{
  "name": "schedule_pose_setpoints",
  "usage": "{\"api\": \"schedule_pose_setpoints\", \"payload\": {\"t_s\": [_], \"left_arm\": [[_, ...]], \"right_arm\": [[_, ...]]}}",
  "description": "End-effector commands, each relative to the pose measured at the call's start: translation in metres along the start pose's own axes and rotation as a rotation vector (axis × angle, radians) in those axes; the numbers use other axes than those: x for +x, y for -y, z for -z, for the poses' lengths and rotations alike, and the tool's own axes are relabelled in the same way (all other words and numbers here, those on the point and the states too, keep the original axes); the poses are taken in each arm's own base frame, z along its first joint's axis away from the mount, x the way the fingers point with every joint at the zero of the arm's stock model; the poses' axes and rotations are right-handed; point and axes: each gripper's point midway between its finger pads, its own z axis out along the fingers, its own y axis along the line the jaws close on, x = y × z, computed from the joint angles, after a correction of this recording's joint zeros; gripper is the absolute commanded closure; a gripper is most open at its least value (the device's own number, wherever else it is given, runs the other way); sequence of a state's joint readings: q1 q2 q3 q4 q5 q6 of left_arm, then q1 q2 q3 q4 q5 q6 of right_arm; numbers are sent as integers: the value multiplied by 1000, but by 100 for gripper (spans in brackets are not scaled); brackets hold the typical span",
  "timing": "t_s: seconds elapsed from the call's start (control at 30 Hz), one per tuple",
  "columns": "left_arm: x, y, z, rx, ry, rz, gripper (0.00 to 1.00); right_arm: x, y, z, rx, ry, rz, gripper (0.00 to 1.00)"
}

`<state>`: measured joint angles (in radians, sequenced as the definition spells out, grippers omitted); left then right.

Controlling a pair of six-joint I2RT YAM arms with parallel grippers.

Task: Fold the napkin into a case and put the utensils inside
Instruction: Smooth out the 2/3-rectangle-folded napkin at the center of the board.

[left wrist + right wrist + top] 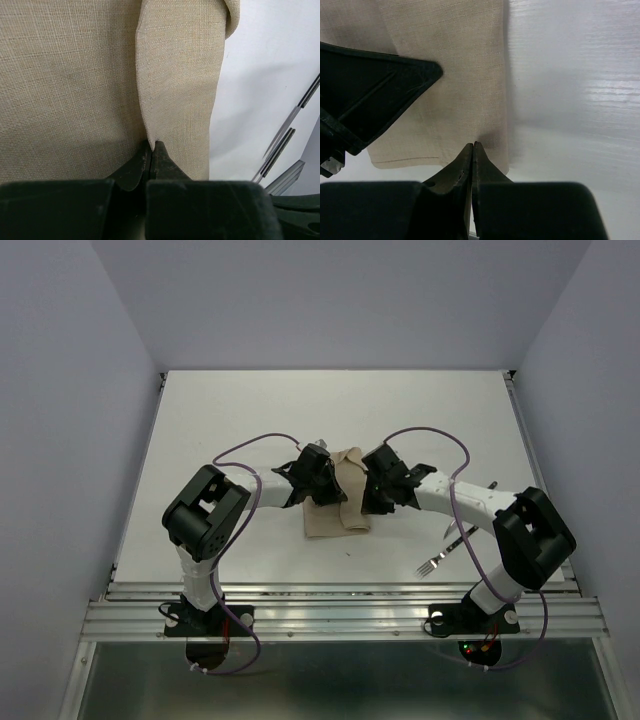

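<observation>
The beige napkin (pixel 340 502) lies partly folded at the table's middle, between both grippers. My left gripper (pixel 322 480) is at its left side, shut on a raised fold of the cloth (pixel 175 75) that runs up from the tips (pixel 152 145). On the napkin's right side my right gripper (pixel 374 492) has its jaws pressed together at the cloth's right edge (pixel 473 145), with no cloth between them. The fork (pixel 438 558) lies near the front right, by the right arm. Two slim dark-and-silver utensils (pixel 280 147) show at the right of the left wrist view.
The left gripper's black body (pixel 375 95) reaches in over the cloth in the right wrist view. The table's metal front rail (pixel 340 605) runs along the near edge. Purple cables (pixel 440 440) loop above both arms. Bare white table (pixel 570 75) lies right of the napkin.
</observation>
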<state>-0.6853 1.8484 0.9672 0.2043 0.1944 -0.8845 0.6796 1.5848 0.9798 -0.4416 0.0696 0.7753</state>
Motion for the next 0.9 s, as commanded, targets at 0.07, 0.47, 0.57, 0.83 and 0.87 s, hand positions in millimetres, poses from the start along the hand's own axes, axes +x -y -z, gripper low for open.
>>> {"api": "schedule_pose_setpoints", "payload": {"t_s": [0.07, 0.47, 0.57, 0.83, 0.87], "left_arm": [[5, -7, -3, -24, -11, -10, 100], [1, 0, 1, 7, -1, -21, 100], [0, 3, 3, 15, 1, -27, 100], [5, -3, 0, 3, -12, -21, 100], [5, -3, -1, 2, -13, -19, 100]], "right_arm": [[0, -3, -8, 0, 20, 1, 94], [16, 30, -26, 158, -15, -36, 91], [11, 25, -19, 134, 7, -40, 91], [-15, -17, 17, -13, 103, -9, 89], [-16, -19, 17, -17, 105, -10, 89]]}}
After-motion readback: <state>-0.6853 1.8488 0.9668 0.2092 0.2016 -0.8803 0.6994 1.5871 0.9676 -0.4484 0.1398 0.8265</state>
